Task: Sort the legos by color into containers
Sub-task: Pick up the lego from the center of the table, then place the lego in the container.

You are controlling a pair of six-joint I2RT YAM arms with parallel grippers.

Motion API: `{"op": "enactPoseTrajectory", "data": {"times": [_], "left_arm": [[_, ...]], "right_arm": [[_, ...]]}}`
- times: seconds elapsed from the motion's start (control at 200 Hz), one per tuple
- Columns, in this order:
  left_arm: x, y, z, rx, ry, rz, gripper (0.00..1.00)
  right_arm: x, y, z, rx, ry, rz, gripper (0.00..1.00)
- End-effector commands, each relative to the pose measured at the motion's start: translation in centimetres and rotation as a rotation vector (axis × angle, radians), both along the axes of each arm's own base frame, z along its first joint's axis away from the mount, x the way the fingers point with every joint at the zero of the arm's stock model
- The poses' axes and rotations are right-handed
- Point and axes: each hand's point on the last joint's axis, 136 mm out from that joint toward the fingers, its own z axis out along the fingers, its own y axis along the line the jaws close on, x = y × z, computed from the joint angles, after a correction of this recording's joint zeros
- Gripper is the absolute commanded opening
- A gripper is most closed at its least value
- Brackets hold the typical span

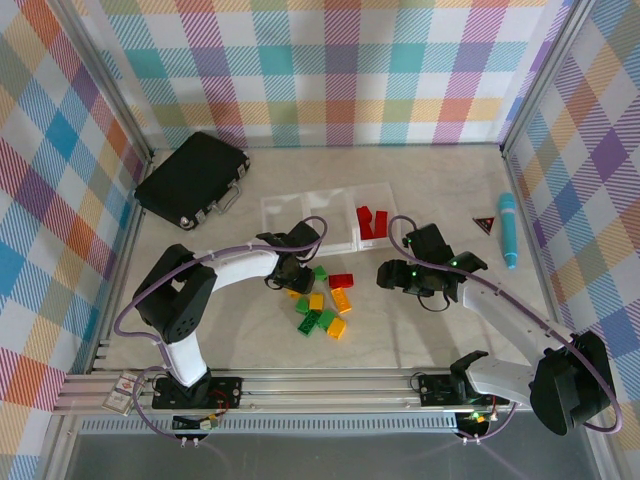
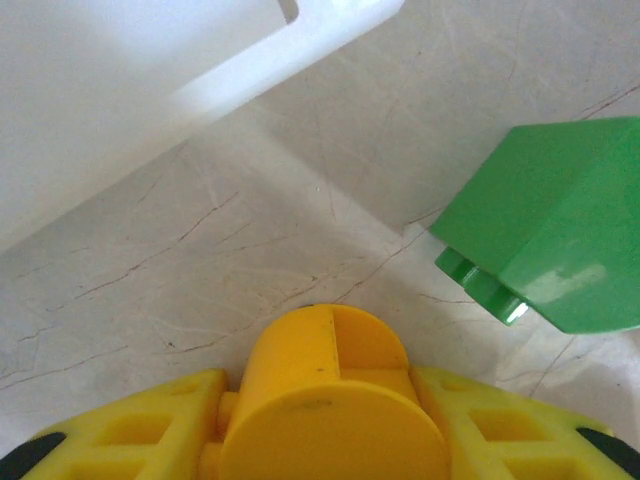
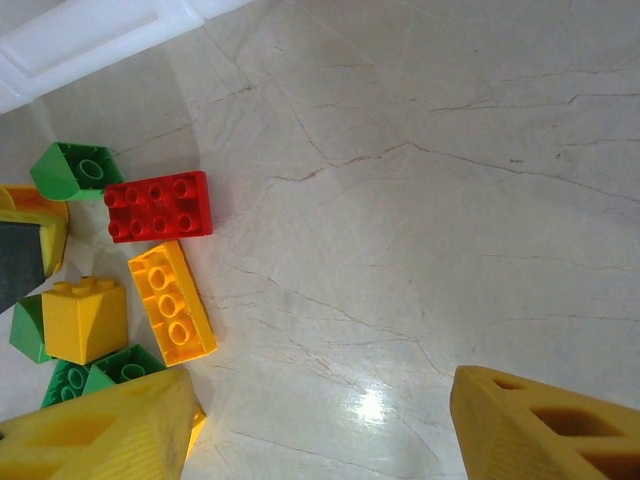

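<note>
My left gripper is closing on a yellow lego with a rounded top, which sits between both fingers just above the table. A green lego lies to its right, and the containers' white wall stands ahead. From above, the left gripper is at the left edge of the loose legos. The containers form one row behind, with red legos in the right bin. My right gripper is open over bare table, right of a red lego and an orange one.
A black hard case lies at the back left. A teal marker and a small dark triangle sit at the right. Plaid walls and metal rails enclose the table. Bare table lies right of the pile.
</note>
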Motion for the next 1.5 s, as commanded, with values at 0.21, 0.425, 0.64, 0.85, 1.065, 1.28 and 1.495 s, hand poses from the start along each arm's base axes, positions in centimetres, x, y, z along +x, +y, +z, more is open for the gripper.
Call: {"op": "enactPoseTrajectory", "data": {"times": [0.21,0.425,0.64,0.85,1.065,1.28,1.495], "left_arm": [[-0.6,0.4,4.0,-0.077,-0.046,0.033,0.36],[-0.2,1.0,11.6,-0.144,-0.186,0.052,0.36],[4.1,4.9,16.1,0.054,-0.393,0.227,0.43],[8.7,3.9,14.2,0.031,-0.344,0.289,0.42],[12.2,3.6,11.0,0.006,-0.289,0.331,0.42],[13.3,2.9,10.6,-0.046,-0.287,0.307,0.52],[12.3,2.0,12.4,-0.124,-0.295,0.249,0.73]], "right_arm": [[0.0,-0.6,1.3,-0.023,-0.047,0.005,0.69],[0.2,-0.9,1.7,-0.038,-0.068,0.0,0.68],[0.8,-0.6,2.2,-0.036,-0.078,0.002,0.68],[0.7,-0.6,2.7,-0.031,-0.088,0.004,0.68],[-0.5,-1.4,3.2,-0.04,-0.083,-0.003,0.69],[-2.1,-2.7,4.8,-0.031,-0.121,-0.022,0.7],[-2.7,-2.6,4.2,-0.017,-0.103,-0.018,0.7]]}}
